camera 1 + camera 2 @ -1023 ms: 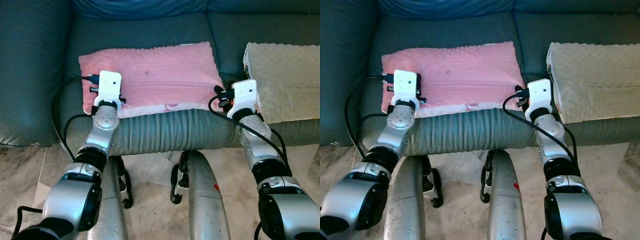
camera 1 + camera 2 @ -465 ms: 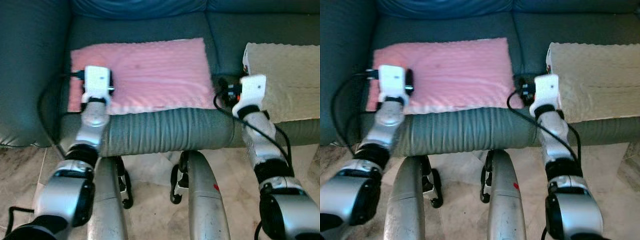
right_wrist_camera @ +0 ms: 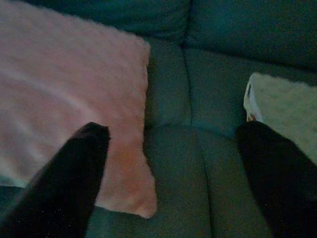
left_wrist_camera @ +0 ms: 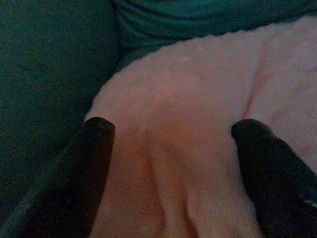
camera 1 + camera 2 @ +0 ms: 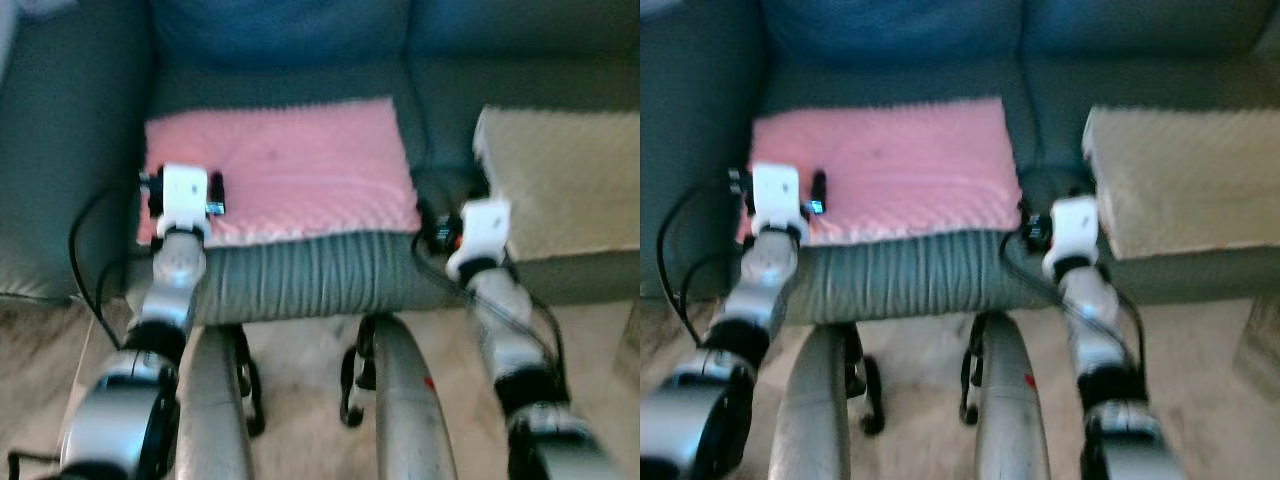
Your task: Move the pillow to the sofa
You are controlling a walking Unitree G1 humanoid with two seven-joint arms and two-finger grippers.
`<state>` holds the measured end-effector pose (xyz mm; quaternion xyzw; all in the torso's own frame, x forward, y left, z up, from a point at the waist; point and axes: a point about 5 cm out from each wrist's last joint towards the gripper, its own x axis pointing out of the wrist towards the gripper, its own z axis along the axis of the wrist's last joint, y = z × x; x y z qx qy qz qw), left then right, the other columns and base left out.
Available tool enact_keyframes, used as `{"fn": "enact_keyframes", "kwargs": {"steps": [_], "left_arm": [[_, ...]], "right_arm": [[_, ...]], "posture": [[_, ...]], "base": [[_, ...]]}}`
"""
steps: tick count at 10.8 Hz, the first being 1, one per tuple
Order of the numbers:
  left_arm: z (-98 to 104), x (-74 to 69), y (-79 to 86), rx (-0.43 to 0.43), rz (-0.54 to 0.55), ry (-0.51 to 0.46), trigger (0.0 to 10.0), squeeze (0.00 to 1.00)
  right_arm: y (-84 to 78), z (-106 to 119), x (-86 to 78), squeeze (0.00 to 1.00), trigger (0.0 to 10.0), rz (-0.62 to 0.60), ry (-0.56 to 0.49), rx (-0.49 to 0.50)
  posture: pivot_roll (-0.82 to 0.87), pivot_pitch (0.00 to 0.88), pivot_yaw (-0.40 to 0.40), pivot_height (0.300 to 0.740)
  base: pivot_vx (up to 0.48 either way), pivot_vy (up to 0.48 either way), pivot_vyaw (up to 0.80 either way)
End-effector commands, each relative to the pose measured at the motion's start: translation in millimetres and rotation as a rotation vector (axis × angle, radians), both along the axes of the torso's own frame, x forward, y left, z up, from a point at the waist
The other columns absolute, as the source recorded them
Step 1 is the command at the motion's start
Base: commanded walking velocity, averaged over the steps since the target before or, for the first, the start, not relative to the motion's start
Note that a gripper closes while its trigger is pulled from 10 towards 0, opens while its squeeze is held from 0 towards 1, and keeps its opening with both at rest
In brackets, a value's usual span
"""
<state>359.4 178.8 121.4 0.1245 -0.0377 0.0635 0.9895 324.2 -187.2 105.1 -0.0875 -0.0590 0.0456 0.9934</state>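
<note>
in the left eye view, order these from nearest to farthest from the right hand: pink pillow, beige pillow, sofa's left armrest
1-2. Too close to call: the pink pillow, just to the left of the right hand, and the beige pillow, just to its right.
3. The sofa's left armrest, far across at the left end, beyond the pink pillow.

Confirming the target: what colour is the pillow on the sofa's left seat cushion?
Pink, with a dimpled texture; the pillow shows best in the left eye view.

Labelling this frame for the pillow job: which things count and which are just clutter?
Job:
- pink pillow, flat on the seat
- sofa
- left gripper, open over the pillow
- right gripper, open beside its edge

Clutter:
- beige pillow
- floor
</note>
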Motion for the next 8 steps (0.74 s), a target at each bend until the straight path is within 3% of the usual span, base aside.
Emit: {"fn": "enact_keyframes", "kwargs": {"steps": [1, 3, 4, 7, 8], "left_arm": [[-7.8, -7.6, 0.3, 0.008, -0.014, 0.006, 10.0, 1.0], [-11.7, -17.3, 1.5, 0.043, -0.051, -0.017, 10.0, 1.0], [-15.7, -29.9, 5.6, 0.038, -0.062, -0.03, 10.0, 1.0], [-47.4, -79.3, -5.0, 0.005, -0.119, 0.021, 10.0, 1.0], [-57.4, -103.0, -11.3, 0.002, -0.123, 0.05, 10.0, 1.0]], "right_arm": [[1.0, -11.0, -10.9, 1.0, 10.0, -0.009, 0.028, -0.006], [12.7, -23.4, -27.5, 1.0, 10.0, -0.002, 0.054, 0.011], [22.8, -27.2, -37.9, 1.0, 10.0, 0.023, 0.057, 0.031], [15.8, -42.0, -61.5, 1.0, 10.0, -0.04, 0.102, 0.073], [19.7, -46.3, -71.2, 1.0, 10.0, -0.03, 0.135, 0.085]], "posture": [[-0.05, 0.151, -0.043, 0.617], [-0.05, 0.128, -0.046, 0.617], [-0.06, 0.11, -0.036, 0.617], [-0.03, 0.084, -0.038, 0.617], [-0.02, 0.082, -0.046, 0.617]], "base": [[0.0, 0.0, 0.0], [0.0, 0.0, 0.0], [0.0, 0.0, 0.0], [0.0, 0.0, 0.0], [0.0, 0.0, 0.0]]}}
